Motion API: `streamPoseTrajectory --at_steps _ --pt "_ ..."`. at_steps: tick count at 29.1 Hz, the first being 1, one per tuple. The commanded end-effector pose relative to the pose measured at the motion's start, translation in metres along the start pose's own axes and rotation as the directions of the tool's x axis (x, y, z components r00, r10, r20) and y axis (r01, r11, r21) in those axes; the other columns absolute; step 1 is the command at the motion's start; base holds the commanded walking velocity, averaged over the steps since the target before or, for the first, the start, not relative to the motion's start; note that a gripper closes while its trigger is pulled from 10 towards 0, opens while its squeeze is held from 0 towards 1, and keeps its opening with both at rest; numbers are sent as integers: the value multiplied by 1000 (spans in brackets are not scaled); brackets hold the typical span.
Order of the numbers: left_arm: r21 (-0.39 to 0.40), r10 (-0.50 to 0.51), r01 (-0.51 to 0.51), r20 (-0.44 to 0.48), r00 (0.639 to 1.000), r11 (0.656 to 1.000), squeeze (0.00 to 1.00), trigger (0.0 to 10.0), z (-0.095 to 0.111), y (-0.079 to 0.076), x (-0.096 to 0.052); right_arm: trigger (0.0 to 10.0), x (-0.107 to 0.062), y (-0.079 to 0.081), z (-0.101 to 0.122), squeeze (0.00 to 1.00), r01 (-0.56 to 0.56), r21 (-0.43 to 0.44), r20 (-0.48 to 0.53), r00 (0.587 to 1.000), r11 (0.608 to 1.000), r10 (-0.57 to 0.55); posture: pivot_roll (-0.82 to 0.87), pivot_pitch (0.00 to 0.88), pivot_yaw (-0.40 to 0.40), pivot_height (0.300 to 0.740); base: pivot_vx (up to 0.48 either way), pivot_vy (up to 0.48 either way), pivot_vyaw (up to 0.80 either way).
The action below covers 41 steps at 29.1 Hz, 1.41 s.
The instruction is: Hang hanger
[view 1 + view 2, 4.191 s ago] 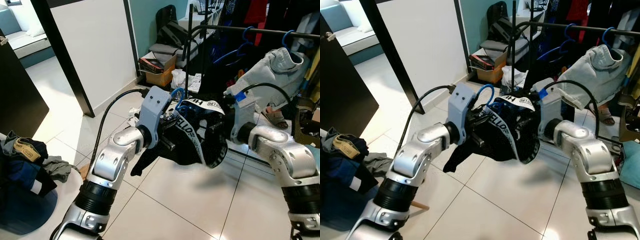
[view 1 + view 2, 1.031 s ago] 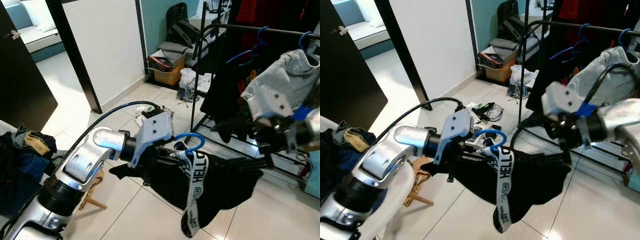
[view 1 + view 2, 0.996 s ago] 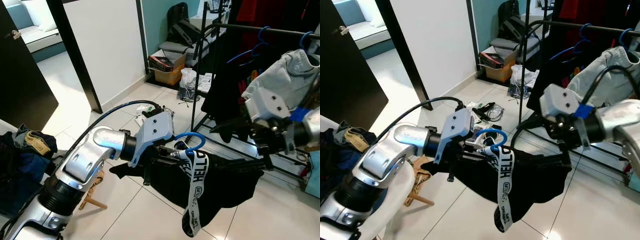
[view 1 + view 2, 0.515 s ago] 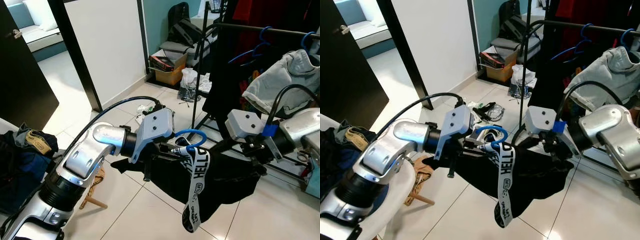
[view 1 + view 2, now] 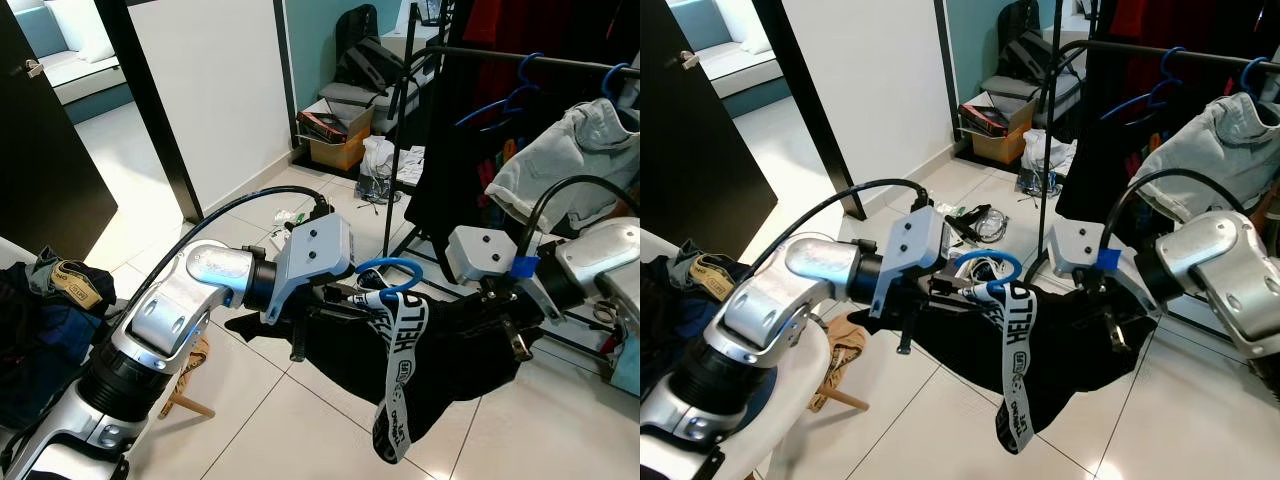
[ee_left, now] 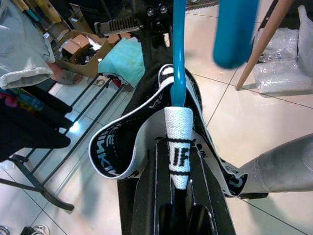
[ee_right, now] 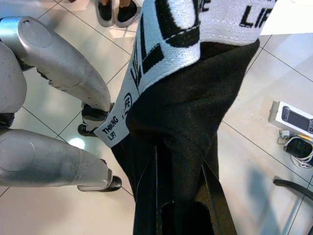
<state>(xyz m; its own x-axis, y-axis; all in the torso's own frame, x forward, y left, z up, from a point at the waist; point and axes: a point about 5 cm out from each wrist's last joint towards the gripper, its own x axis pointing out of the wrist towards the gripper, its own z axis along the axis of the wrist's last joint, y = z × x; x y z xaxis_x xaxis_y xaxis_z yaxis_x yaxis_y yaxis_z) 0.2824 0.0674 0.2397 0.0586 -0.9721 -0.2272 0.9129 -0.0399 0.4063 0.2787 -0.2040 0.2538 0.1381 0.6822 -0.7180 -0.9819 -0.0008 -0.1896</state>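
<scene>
1. Left gripper (image 5: 335, 305): fingers closed on the neck of the blue hanger (image 5: 388, 270), just below its hook. The left wrist view shows the blue shaft running up between the two black fingers, with the white lettered strap (image 6: 178, 147) draped over it.
2. Right gripper (image 5: 505, 318): fingers pinched on a fold of the black garment (image 5: 440, 350) at the end of the hanger farthest from the left gripper. The right wrist view shows black cloth bunched between the fingers.
3. Hanger and garment are held in the air between the two grippers, near the clothes rack (image 5: 470, 55) but well below its rail and in front of it. Hook is not on the rail.
4. On the rail: other blue hangers, a grey garment (image 5: 565, 160).
5. Handling, my reading: hanger stiff, light, smooth plastic, so it may twist in the grip. Garment soft and floppy; the strap dangles and could snag. Best hold stays at the neck, hook free to go over the rail.
6. Cardboard box (image 5: 335, 150) on the floor beyond the rack's near post.
</scene>
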Motion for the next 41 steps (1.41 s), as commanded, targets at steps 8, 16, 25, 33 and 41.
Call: streamPoseTrajectory --at_steps 8,16,25,33,41 --pt "0 -80 80 57 995 997 1000 10000 6 -8 -3 0 5 -2 3 0 17 -14 21 1000 1000 -17 -107 0 96 740 0 0 0" --pt "-10 -20 20 6 1000 1000 1000 10000 -2 0 -27 0 9 1 -8 0 26 49 36 999 998 -28 -108 0 90 740 0 0 0" --pt "2 120 -120 -67 991 993 1000 10000 -11 16 -58 0 11 7 -29 0 46 124 3 999 991 -47 -107 0 89 740 0 0 0" --pt "-60 496 -496 -20 868 866 1000 10000 -20 46 -99 0 20 16 -77 0 177 316 -73 984 932 -162 -107 0 88 740 0 0 0" --pt "-320 792 -788 -152 591 526 0 10000 -86 44 -133 0 34 -6 -123 0 532 594 -136 806 604 -576 -115 0 89 740 0 0 0"
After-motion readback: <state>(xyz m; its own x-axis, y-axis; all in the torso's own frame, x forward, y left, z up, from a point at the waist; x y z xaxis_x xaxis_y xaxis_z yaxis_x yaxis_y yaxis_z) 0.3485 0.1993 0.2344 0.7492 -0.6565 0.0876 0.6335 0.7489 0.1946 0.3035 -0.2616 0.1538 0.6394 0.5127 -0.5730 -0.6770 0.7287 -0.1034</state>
